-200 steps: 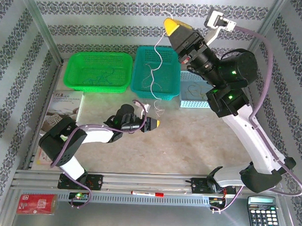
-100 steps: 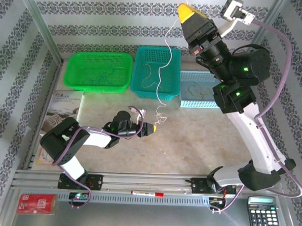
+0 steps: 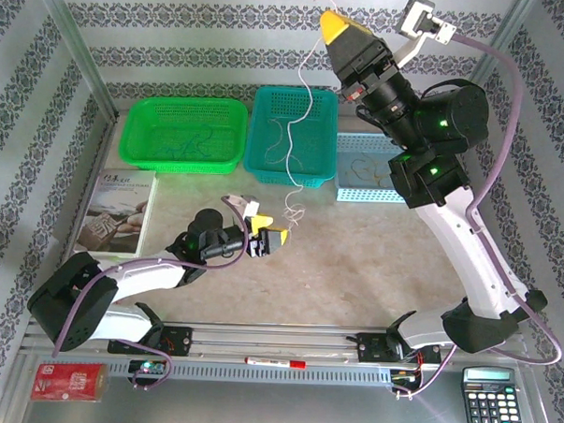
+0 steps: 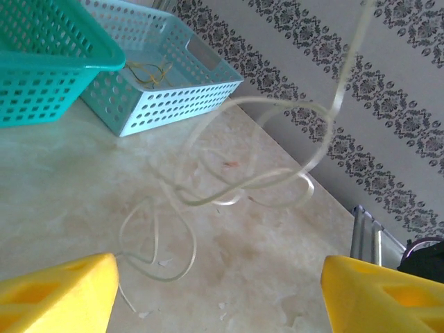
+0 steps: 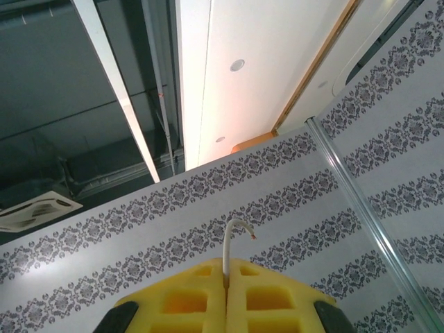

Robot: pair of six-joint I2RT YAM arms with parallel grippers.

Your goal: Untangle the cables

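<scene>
Your right gripper (image 3: 332, 24) is high above the table's far edge, its pads fully closed on the top end of the white cable (image 3: 291, 208). The cable hangs down past the teal basket (image 3: 265, 171), and its curly lower end reaches mid-table. Your left gripper (image 3: 265, 231) stands wide open just beside that end, holding nothing.

Three baskets in row along far side of table (image 3: 355, 262): left basket (image 3: 136, 121), middle basket (image 3: 274, 176) just beside it, right basket (image 3: 362, 194) next along, set slightly nearer; booklet (image 3: 114, 209) at table's left edge, before left basket; up high, right gripper (image 3: 330, 22) above middle basket, cable (image 5: 226, 257) hanging from it down to table just before that basket; left gripper (image 3: 267, 231) low over table, just left of cable's lower end; pen (image 3: 275, 362) on near rail (image 3: 258, 342); packet (image 3: 67, 382) at near left, calculator (image 3: 494, 401) at near right, both before rail
</scene>
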